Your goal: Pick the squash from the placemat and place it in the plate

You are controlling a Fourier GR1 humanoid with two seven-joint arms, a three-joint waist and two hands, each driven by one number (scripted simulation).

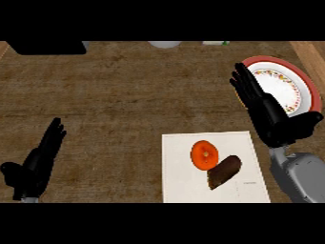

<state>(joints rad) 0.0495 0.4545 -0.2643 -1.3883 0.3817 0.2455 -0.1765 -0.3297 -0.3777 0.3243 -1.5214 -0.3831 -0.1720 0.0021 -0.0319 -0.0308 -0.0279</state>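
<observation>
Two items lie on the white placemat (218, 190): an orange squash (203, 155) and a dark oblong item (225, 172) I can't identify. My right hand (267, 112), fingers straight, partly hides the plate (307, 88). My left hand (35, 167) rests open at lower left.

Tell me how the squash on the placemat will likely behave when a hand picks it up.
The squash looks rounded and smooth, so it may roll on the flat placemat if nudged. It probably stays stiff in a grasp. It lies against a dark brown item, which a grasp may disturb. The right hand is open beside the mat.
</observation>
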